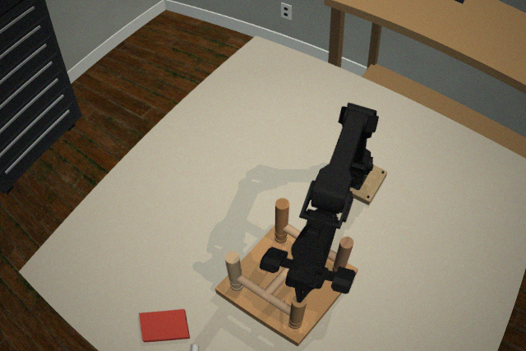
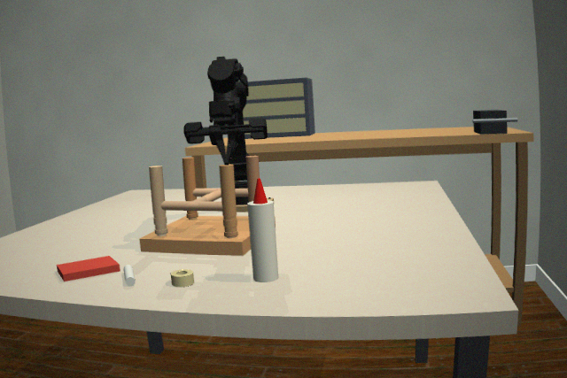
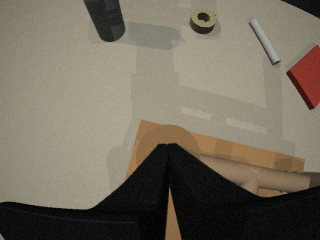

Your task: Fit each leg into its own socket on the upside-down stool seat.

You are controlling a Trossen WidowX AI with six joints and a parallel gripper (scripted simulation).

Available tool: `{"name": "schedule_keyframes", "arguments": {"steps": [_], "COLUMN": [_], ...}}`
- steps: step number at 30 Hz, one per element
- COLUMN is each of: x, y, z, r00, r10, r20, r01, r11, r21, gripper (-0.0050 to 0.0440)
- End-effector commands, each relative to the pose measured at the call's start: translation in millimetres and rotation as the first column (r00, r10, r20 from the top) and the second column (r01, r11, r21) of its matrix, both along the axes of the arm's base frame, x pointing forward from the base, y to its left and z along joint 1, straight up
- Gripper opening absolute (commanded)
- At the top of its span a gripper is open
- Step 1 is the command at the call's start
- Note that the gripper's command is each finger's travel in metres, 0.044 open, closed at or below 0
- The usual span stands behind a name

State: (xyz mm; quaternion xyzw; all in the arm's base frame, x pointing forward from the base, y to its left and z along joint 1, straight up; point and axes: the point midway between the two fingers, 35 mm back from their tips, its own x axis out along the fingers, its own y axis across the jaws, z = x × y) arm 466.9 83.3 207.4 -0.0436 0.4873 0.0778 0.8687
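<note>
The stool seat (image 1: pixel 251 302) (image 2: pixel 192 246) (image 3: pixel 250 154) lies flat, upside down. Four legs stand upright at its corners: a pale leg (image 1: pixel 233 271) (image 2: pixel 157 197), an orange leg (image 1: pixel 281 217) (image 2: pixel 189 181), a pinkish leg (image 1: pixel 343 253) (image 2: pixel 252 177) and a brown leg (image 1: pixel 297 315) (image 2: pixel 228 200). Stretchers join them. Ringed collars show low on the near legs; whether each shoulder fully meets the seat is too small to tell. My gripper (image 1: pixel 301 298) (image 2: pixel 227 163) (image 3: pixel 167 152) is shut and empty, its tips at the brown leg's top, touching or just above.
Beyond the seat's front edge lie a red block (image 1: pixel 164 325) (image 2: pixel 88 267) (image 3: pixel 307 77), a white stick (image 2: pixel 128 274) (image 3: pixel 265 42) and a brass ring (image 2: pixel 182 281) (image 3: pixel 194 23). A white bottle with a red tip (image 2: pixel 263 241) stands near the brown leg's corner.
</note>
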Motion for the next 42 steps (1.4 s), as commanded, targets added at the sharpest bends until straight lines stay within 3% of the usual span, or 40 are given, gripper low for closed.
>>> {"name": "schedule_keyframes", "arguments": {"steps": [1, 42], "x": [-2.2, -2.2], "y": [-1.0, -1.0], "z": [-10.5, -15.4], "r00": [1.000, 1.000], "r10": [-0.004, -0.004], "r20": [-0.023, -0.023], "r01": [0.004, 0.004], "r11": [1.000, 1.000], "r21": [-0.005, -0.005], "gripper": [0.0000, 0.0000]}}
